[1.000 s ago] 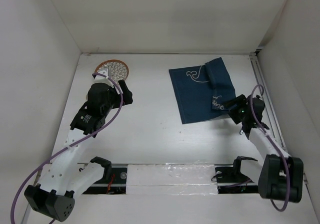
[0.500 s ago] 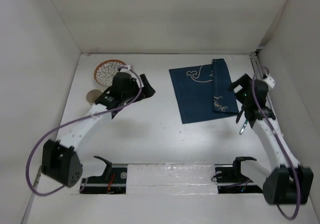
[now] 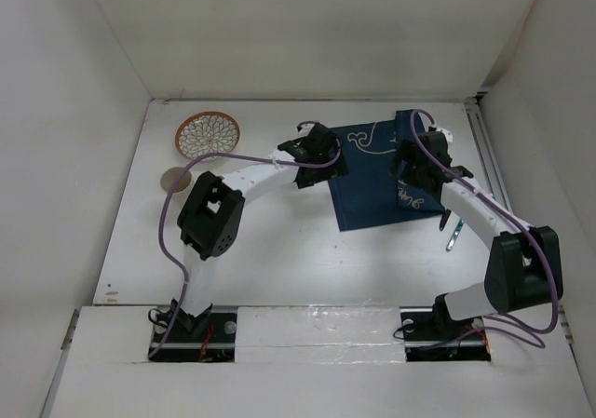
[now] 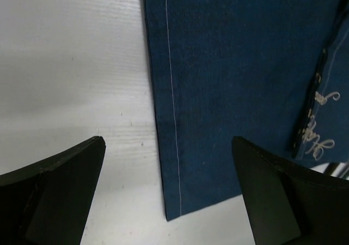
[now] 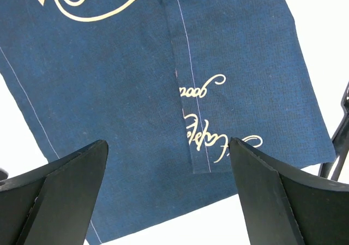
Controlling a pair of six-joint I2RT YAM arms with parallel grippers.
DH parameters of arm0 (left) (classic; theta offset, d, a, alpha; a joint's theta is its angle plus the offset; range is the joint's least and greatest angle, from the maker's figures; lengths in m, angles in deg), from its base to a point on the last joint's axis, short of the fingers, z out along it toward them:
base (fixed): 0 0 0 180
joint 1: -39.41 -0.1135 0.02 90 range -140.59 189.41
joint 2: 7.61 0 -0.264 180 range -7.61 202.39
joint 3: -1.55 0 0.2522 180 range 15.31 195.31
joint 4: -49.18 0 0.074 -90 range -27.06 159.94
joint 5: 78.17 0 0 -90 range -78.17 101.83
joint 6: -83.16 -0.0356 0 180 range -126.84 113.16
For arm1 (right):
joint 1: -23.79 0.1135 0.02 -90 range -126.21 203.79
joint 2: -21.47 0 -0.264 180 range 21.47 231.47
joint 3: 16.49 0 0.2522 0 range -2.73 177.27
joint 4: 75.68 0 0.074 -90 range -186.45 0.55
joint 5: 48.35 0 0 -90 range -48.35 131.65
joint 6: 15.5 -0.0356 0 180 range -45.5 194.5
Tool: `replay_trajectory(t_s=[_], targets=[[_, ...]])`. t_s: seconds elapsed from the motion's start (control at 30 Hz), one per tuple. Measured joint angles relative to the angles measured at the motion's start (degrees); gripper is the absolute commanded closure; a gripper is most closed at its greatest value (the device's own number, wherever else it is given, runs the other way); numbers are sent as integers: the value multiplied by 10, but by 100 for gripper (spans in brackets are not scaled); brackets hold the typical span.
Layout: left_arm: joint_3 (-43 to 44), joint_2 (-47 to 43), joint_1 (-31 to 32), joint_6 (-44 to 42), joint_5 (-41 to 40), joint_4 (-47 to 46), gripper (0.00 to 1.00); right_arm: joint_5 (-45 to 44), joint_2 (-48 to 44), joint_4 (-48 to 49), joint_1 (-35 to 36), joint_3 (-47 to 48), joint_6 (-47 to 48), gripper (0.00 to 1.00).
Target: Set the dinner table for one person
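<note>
Top: I see dinner table (image 3: 279,250) spanning whole enclosure floor, navy placemat (image 3: 368,181) toward far-right corner. Left gripper (image 3: 321,157) over mat's left edge, right gripper (image 3: 414,168) over folded right side. Left wrist: jaws spread, empty. Right wrist: jaws spread, empty.

- the white surface (image 4: 71,54) fills the left side of the view;
- a navy placemat (image 4: 234,81) lies flat on it at the right, a pale stitch line (image 4: 169,92) running just inside its left edge;
- a folded flap (image 4: 338,70) with cream lettering (image 4: 319,122) overlaps its right side;
- the dark jaws stand wide apart at the bottom; the placemat's near corner shows between them, and nothing is held.
</note>
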Motion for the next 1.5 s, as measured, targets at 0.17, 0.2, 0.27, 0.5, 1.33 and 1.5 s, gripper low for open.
replay_trajectory(t_s=[0.17,0.2,0.27,0.5,1.33,1.5], targets=[[54,67,2,2,-14,17,17,-4,0,2,3,0,1,2],[56,79,2,2,-14,17,19,-4,0,2,3,-1,1,2],[57,98,0,2,-12,21,27,-4,0,5,3,-2,1,2],[122,144,-1,-1,-13,34,38,1,-19,18,3,-23,-1,2],[125,160,-39,-13,-35,14,100,41,-15,56,-3,-49,0,3],[17,84,-107,-21,-71,16,100,40,12,57,20,-49,3,3]])
